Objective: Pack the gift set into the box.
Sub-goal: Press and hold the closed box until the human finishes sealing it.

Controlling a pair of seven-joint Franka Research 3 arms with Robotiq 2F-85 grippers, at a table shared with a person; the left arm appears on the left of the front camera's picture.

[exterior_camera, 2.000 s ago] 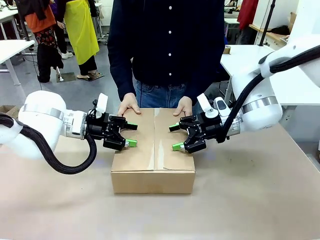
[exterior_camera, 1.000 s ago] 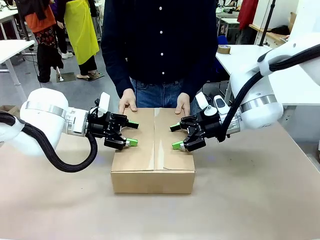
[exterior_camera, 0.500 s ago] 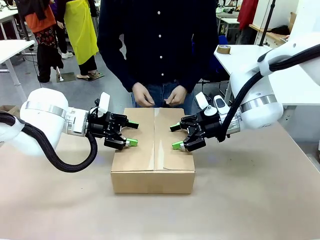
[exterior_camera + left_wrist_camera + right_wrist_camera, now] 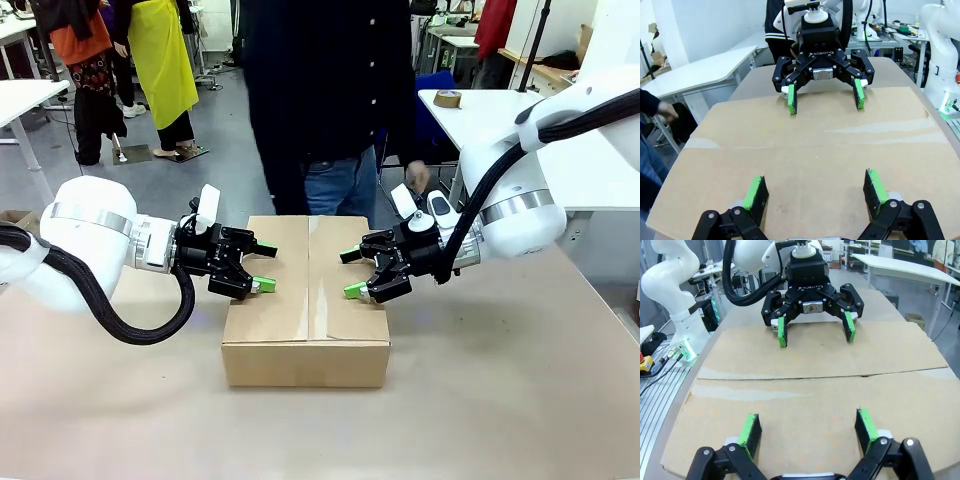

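Two end effectors of mine face each other over the large plain brown corrugated cardboard box (image 4: 305, 330), which sits in the middle of the paper-covered table (image 4: 480, 400) between my arms. My left end effector (image 4: 266, 268) comes in level from the left, fingers spread apart and holding nothing. My right end effector (image 4: 348, 275) mirrors it from the right, spread just as wide and also holding nothing.

Both sets of green pads (image 4: 756, 192) hang over the box's top, left ones above the left flap and right ones above the right flap. In the wrist views the pad tips lie very close to the cardboard, but I cannot tell whether any of them touch it.

All the flaps lie flat and closed, with a straight seam running down the middle and a pale glossy streak beside it. Whatever is inside is hidden under them.

Behind the far edge of the box stands a person in a dark shirt and blue jeans (image 4: 330, 100), cut off at the top of the front view. One hand (image 4: 416, 177) shows just above my right wrist, partly hidden behind it, and apart from the box.
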